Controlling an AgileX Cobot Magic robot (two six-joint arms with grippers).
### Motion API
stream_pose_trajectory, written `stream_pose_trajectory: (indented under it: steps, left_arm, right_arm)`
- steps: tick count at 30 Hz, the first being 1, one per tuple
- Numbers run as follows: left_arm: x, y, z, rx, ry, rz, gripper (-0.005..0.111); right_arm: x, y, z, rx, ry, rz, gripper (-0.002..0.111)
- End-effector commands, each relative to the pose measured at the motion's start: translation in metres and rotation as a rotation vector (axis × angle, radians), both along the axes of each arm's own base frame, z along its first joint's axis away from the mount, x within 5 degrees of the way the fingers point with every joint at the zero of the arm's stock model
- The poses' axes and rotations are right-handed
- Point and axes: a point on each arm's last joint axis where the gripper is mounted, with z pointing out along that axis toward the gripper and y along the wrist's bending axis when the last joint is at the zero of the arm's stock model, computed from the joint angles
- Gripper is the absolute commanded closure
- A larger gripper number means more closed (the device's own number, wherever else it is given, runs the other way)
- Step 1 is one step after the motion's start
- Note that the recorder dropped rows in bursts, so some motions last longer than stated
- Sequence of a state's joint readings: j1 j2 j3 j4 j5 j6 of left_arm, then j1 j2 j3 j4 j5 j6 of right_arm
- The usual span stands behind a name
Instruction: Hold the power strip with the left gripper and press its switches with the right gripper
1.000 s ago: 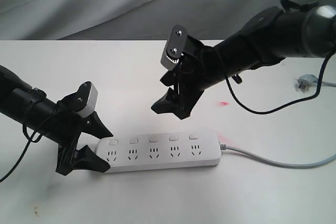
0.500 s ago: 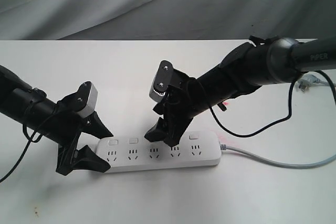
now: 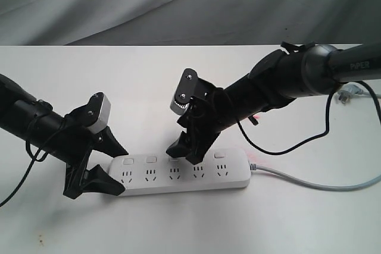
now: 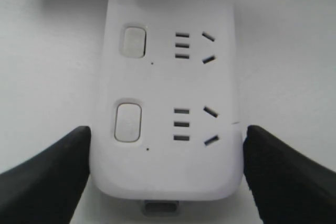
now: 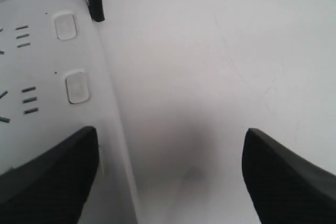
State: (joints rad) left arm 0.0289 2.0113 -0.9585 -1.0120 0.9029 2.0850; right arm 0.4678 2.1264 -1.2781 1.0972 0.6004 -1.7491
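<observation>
Tabletop [image 3: 196,230] white and matte. Power strip [image 3: 178,173] lay flat across its near middle, grey cord [image 3: 321,184] trailing right. Left gripper [image 3: 118,169] straddled the strip's left end, fingers at both long edges; actual clamping unclear. Right gripper [image 3: 186,153] angled down from the right, spread wide over the switches [image 3: 150,159]. Grey plug [image 3: 343,94] and grey cloth [image 3: 178,4] lay beyond.

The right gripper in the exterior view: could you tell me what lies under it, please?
The power strip lies under it. Four switches show, the middle one partly; the right gripper hides the other one.
</observation>
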Motion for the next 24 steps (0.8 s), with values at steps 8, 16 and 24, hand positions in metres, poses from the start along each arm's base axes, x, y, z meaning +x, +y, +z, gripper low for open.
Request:
stream_pose_trajectory:
  steps: [8,16,24]
  left_arm:
    - [-0.001,0.0,-0.002,0.024,-0.009,-0.026,0.059]
    - [-0.001,0.0,-0.002,0.024,-0.009,-0.026,0.059]
    - [-0.001,0.0,-0.002,0.024,-0.009,-0.026,0.059]
  right_arm:
    - [-0.001,-0.004,-0.004,-0.065,-0.008,0.025,0.038]
    - [-0.002,-0.004,-0.018,-0.08,0.026,0.023,0.038]
    - [-0.005,0.002,-0.018,-0.084,0.018,0.028,0.038]
